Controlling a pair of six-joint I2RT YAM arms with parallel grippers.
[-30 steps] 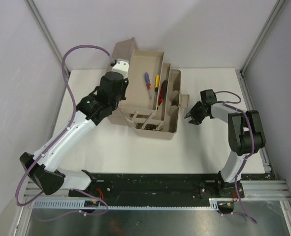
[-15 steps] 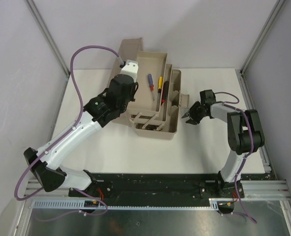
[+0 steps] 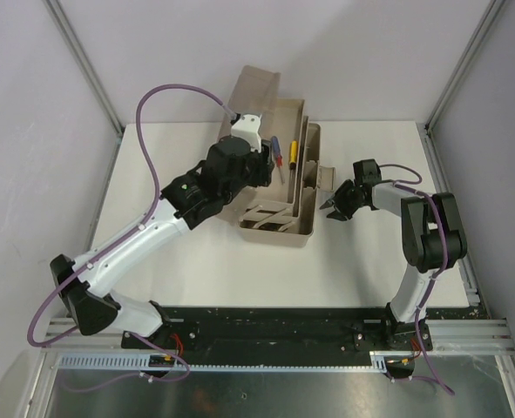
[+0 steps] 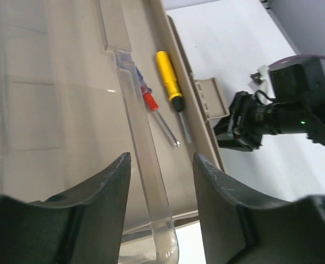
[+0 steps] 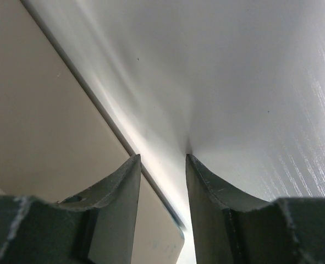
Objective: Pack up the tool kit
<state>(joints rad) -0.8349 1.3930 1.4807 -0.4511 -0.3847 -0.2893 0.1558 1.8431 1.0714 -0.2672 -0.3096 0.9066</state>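
Two screwdrivers (image 4: 170,91) inside beige toolbox (image 3: 279,229)

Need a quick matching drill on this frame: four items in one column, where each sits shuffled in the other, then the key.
Items
1. yellow-handled screwdriver
2. beige hinged latch flap
3. left end effector
4. right end effector

Places
A. over the white table, beside the box's right wall
B. straddling a translucent plastic strip, not gripping it
C. lying in a tray of the beige plastic toolbox
D. sticking out from the box's right side

Pairs: 1-C, 2-D, 3-B, 4-A
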